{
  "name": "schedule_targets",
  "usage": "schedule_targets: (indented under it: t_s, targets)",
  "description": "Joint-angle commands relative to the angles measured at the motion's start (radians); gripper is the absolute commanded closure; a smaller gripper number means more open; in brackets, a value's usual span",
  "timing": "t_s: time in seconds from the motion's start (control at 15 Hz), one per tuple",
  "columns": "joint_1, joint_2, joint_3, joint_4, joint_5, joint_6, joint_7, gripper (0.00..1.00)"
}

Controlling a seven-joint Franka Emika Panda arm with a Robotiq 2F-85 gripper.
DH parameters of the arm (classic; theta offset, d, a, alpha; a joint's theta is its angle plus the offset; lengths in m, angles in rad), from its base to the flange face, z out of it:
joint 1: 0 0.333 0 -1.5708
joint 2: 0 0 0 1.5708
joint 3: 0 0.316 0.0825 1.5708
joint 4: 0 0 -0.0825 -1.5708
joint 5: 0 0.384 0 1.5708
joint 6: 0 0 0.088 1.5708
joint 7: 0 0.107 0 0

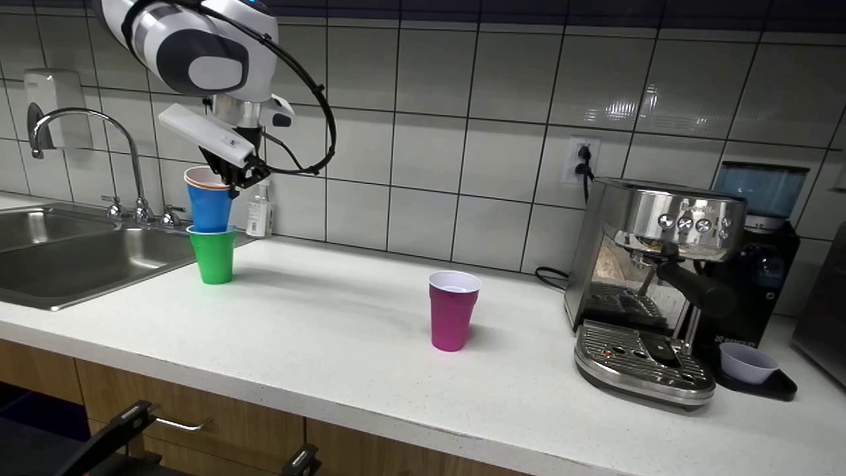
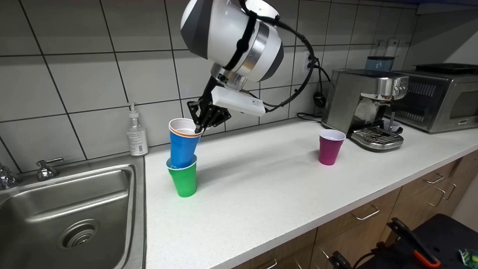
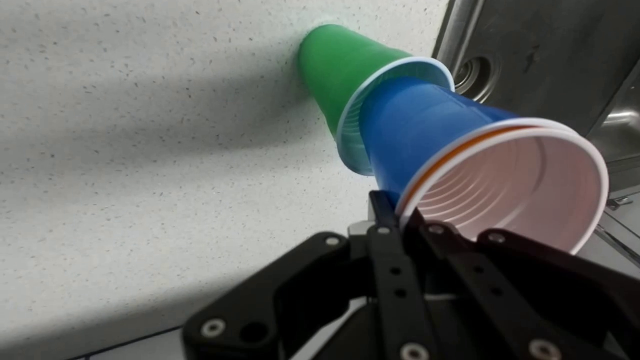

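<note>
In the wrist view we find the hand (image 3: pixel 398 207) clenched on the rims of a nested pair — one finger outside the blue cup (image 3: pixel 425 130), the other inside the orange cup (image 3: pixel 515 185) that sits in it. We know the inner cup only by an orange band beneath its white rim; the rest of its outside is hidden. Below them is the green cup (image 3: pixel 340 75), upright on the worktop (image 3: pixel 175 190), and the foot of the blue cup lies within its mouth. We cannot tell whether that foot rests against the green cup. In both exterior views the blue cup rises well above the green rim, mouth upward.

Close by, we see the sink (image 2: pixel 138 209) beside the green cup, with the soap bottle (image 2: pixel 137 138) at its back corner near the tiled wall (image 1: pixel 429 158) and the tap (image 1: pixel 136 165) behind its basin. Well apart from the hand, the purple cup (image 1: pixel 453 317) stands upright, between the green cup and the coffee machine (image 1: pixel 661 231). Farther out — past the coffee machine — we make out the grinder (image 1: pixel 760 277), the bowl (image 1: pixel 745 363) at its foot, and the oven (image 2: pixel 455 101).
</note>
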Motion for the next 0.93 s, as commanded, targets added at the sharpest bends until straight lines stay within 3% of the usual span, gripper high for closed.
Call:
schedule_targets:
  t_s: [0.0,0.87]
  targets:
    - [0.013,0.021,-0.006,0.012,-0.032,0.04,0.013,0.99]
    - [0.029,0.051,-0.023,0.02,-0.159,0.032,0.056,0.99]
